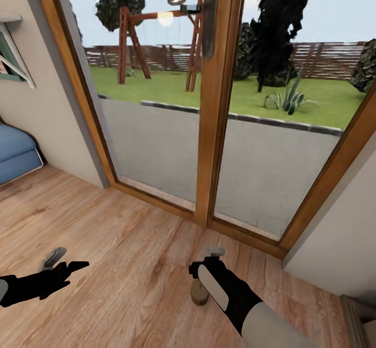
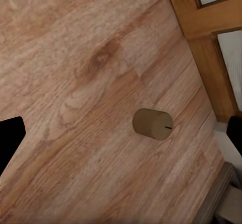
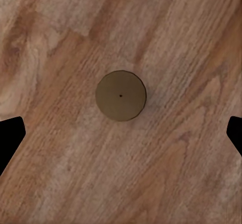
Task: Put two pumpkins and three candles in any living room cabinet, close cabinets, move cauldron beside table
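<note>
A: What sits at the left?

B: A blue cushioned seat (image 1: 15, 152) by the beige wall, then the left gripper (image 1: 65, 264), black, fingers spread, low over the wooden plank floor (image 1: 130, 233) and holding nothing.

A: And the candle?

B: A short, tan-looking round cylinder candle (image 1: 199, 291) stands upright on the floor near the wooden-framed glass door (image 1: 211, 129). The right gripper (image 3: 121, 133) hangs straight above it, fingers spread wide to either side, not touching. I judge it is lined up that way so it can drop and pinch the candle.
</note>
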`<state>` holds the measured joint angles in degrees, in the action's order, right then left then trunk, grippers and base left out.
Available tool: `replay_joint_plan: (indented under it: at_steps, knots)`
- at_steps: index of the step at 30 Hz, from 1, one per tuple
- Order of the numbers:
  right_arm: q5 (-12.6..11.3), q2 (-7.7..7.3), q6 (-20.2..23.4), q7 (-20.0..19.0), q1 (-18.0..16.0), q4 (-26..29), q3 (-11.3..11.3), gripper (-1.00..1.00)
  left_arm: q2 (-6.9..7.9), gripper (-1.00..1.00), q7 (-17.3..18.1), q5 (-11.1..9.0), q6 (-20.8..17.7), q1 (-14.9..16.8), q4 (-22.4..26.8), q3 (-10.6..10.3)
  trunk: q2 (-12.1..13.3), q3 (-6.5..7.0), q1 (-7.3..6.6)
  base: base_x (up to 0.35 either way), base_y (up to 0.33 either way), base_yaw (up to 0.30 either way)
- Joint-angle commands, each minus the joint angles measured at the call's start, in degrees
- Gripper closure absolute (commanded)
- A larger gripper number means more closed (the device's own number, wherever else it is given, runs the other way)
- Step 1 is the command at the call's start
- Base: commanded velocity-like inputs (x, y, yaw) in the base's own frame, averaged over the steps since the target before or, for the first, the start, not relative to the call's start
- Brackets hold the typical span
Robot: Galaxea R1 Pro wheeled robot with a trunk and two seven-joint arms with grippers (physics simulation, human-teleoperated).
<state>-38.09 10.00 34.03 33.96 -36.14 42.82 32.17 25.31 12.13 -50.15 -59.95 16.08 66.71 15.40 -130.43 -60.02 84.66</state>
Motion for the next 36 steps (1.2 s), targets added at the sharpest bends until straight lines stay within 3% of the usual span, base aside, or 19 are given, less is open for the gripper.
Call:
replay_joint_plan:
  at_steps: [1,32,36]
  knots:
    - [0.0,0.00,0.0,0.0,0.0,0.0,0.0,-1.00,0.00,-1.00,0.0,0.0,0.0,0.0,0.0,0.0,-0.4,-0.18,0.23,0.000,0.000,0.000]
    - [0.0,0.00,-0.1,-0.4,0.0,0.1,0.1,-1.00,0.00,-1.00,0.0,-0.1,0.0,0.0,-0.1,-0.3,-12.8,-5.75,7.01,0.000,0.000,0.000]
    - [0.1,0.00,-0.8,-0.4,0.0,0.1,0.1,-1.00,0.00,-1.00,0.0,-0.1,0.0,0.0,-0.1,-0.3,-12.9,-6.64,7.12,0.000,0.000,0.000]
